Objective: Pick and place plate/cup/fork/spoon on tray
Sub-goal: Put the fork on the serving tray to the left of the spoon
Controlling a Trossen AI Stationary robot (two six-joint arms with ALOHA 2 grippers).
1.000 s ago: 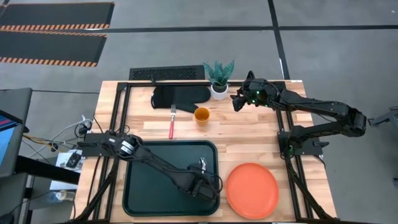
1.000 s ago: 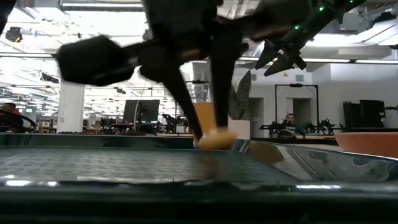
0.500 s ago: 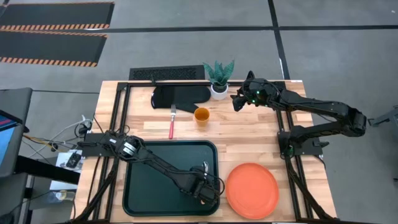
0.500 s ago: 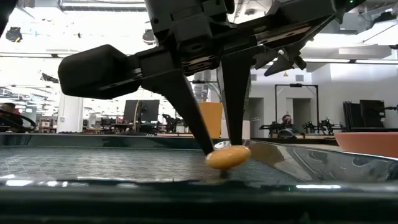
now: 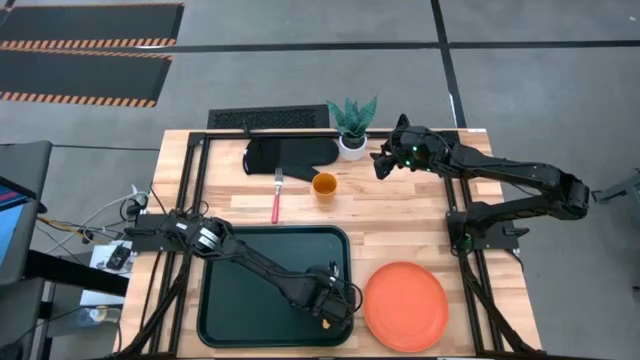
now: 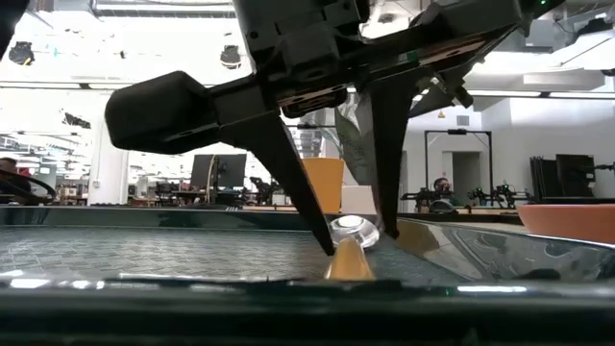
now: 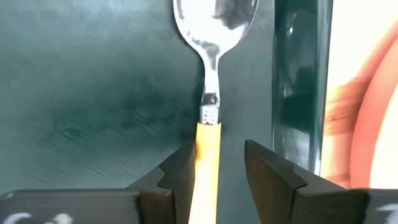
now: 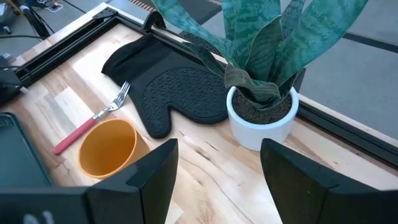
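A: Lying flat in the dark green rectangular tray (image 5: 240,290) near its right rim is the slim spoon with a silver metal bowl and an orange handle (image 7: 208,106).

B: And the left gripper (image 7: 219,163)?

A: Its 2 fingers (image 7: 267,171) stand spread, one on each side of the orange handle; the handle touches the one but not the other.

B: Where are the other pieces?

A: The large flat round orange plate (image 5: 404,305) sits on the wooden surface (image 5: 400,215) just beside the tray. The small orange-yellow cup (image 5: 324,185) and the red-handled fork (image 5: 277,196) lie farther back, next to a black oven mitt (image 8: 180,90).

B: The right gripper (image 8: 214,165)?

A: Raised at the back, near the white pot with a green plant (image 5: 352,128), fingers spread and holding nothing.
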